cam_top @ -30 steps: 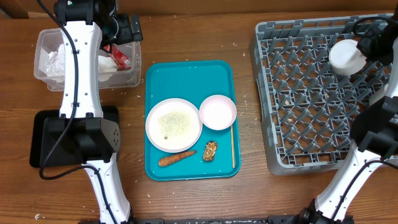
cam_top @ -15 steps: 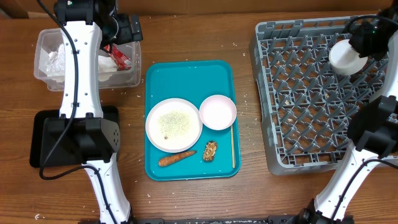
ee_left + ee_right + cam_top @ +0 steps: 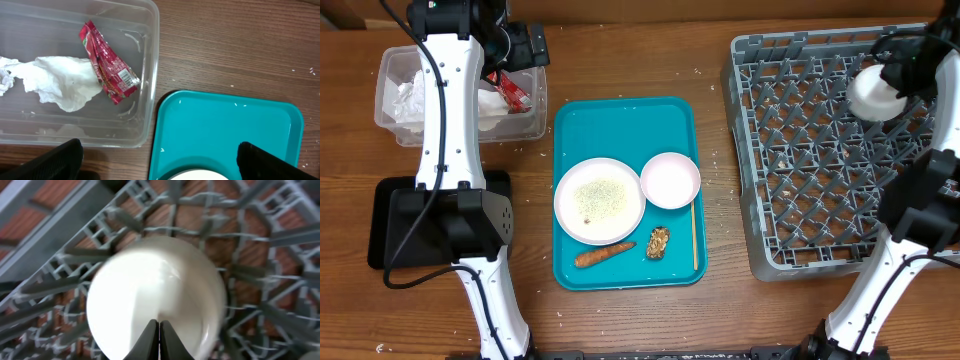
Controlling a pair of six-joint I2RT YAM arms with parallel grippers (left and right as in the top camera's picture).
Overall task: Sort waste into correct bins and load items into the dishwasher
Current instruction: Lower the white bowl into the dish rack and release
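My right gripper [image 3: 892, 78] [image 3: 159, 345] is shut and empty, pushing against a white cup [image 3: 873, 91] [image 3: 155, 295] in the far right part of the grey dish rack [image 3: 800, 200]. My left gripper [image 3: 525, 45] [image 3: 162, 162] is open and empty above the gap between the clear tub [image 3: 470, 135] [image 3: 147, 75] and the teal tray [image 3: 620, 125]. The tub holds white napkins [image 3: 60, 82] and a red-and-white wrapper [image 3: 107, 62]. On the teal tray lie a plate [image 3: 600, 200] with rice grains, a bowl [image 3: 670, 180], a carrot piece [image 3: 604, 256], a brown lump [image 3: 658, 242] and chopsticks [image 3: 695, 235].
A flat black tray [image 3: 385, 225] lies at the front left, partly under the left arm's base. The rack's pegs stand all round the cup. A few white crumbs dot the wooden table.
My right gripper has shifted slightly to the left over the rack. The left arm has not moved.
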